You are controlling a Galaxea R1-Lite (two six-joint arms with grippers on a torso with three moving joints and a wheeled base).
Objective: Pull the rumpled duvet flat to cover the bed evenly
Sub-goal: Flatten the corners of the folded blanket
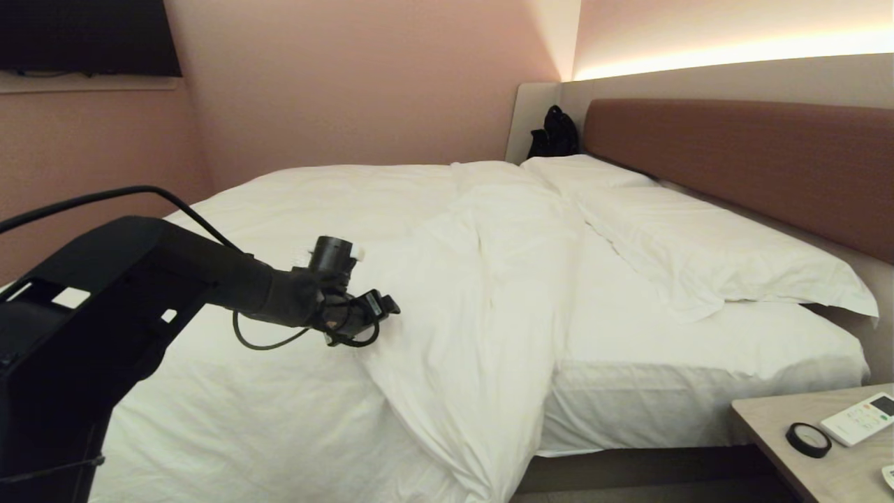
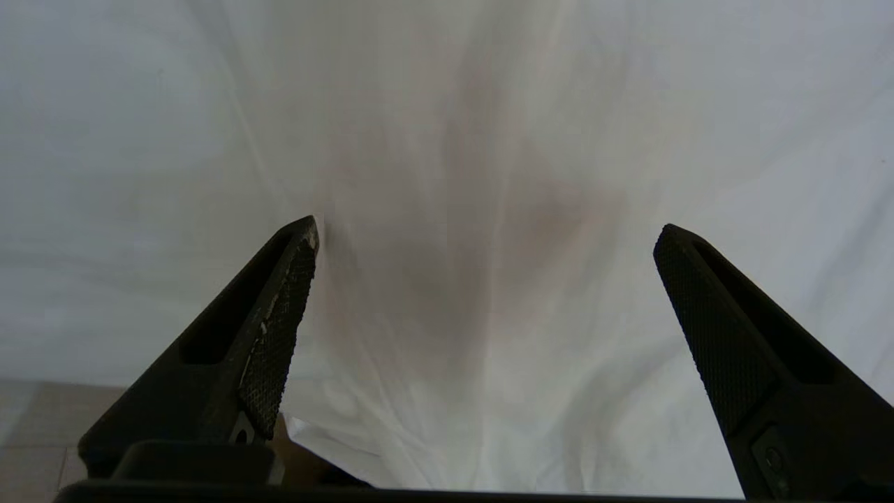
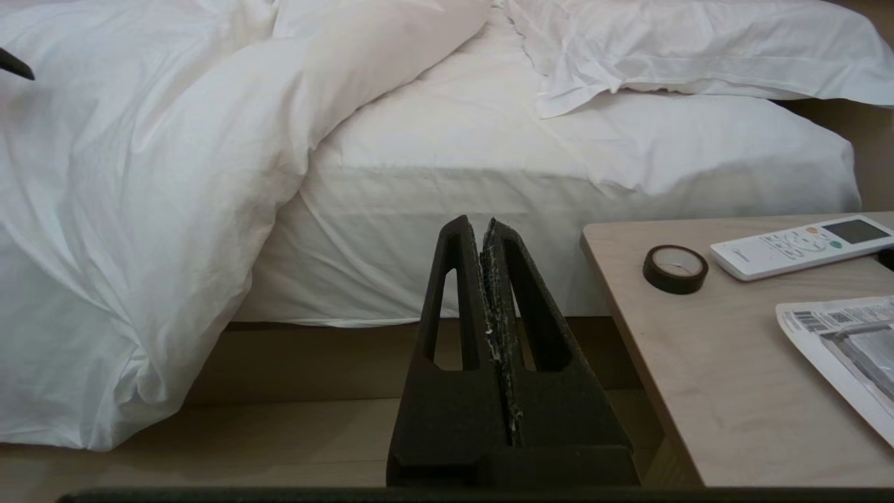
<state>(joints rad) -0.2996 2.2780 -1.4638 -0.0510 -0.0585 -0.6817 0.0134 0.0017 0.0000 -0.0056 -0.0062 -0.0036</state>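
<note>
A: Item one, the task's thing?

B: I list a thick puffy white cotton duvet (image 1: 391, 279), creased, lying over the foot-end part of the wide low bed with the white-sheeted mattress (image 1: 698, 363) and long brown padded headboard (image 1: 754, 168). Its near corner hangs over the bed's front edge toward the floor. The strip of mattress nearest the headboard is bare of it.

A: Item two, my left arm?

B: I have the left gripper (image 1: 380, 314) over the duvet, near the bed's front edge beside the folded ridge. In the left wrist view its two black textured fingers (image 2: 279, 335) stand wide apart, nothing between them, white cloth just beyond the tips.

A: Item three, the right?

B: The right gripper (image 3: 487, 230) sits low in front of the bed's grey-beige plinth, fingers pressed together, holding nothing.

A: Sundries?

B: Flat white rectangular pillows (image 1: 698, 244) along the headboard edge. A black bag (image 1: 555, 133) at the bed's far corner. A pale wooden bedside table (image 3: 698, 363) beside the bed, carrying a roll of black tape (image 3: 675, 268) near its bedward edge, a white remote control (image 3: 803, 246) and a printed paper sheet (image 3: 845, 349). A dark wall-mounted screen (image 1: 84, 35).
</note>
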